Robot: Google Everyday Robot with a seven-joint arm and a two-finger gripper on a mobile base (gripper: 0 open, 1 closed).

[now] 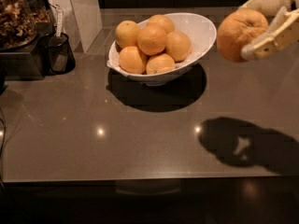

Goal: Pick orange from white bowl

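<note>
My gripper (254, 29) is at the upper right, shut on the orange (237, 35), a large dull orange with a lumpy peel. It holds the orange in the air to the right of the white bowl (198, 34), clear of the rim and well above the counter. One cream finger (271, 34) crosses the front of the orange; the other lies behind its top. The glossy white bowl stands at the back centre with several smaller, brighter oranges (152, 40) still in it.
A dark cup with a utensil (58, 52) stands at the back left beside a dark appliance holding brownish food (16, 17). A white pillar (84, 8) rises to the left of the bowl. The grey counter's front edge (140, 178) runs across the lower part of the view.
</note>
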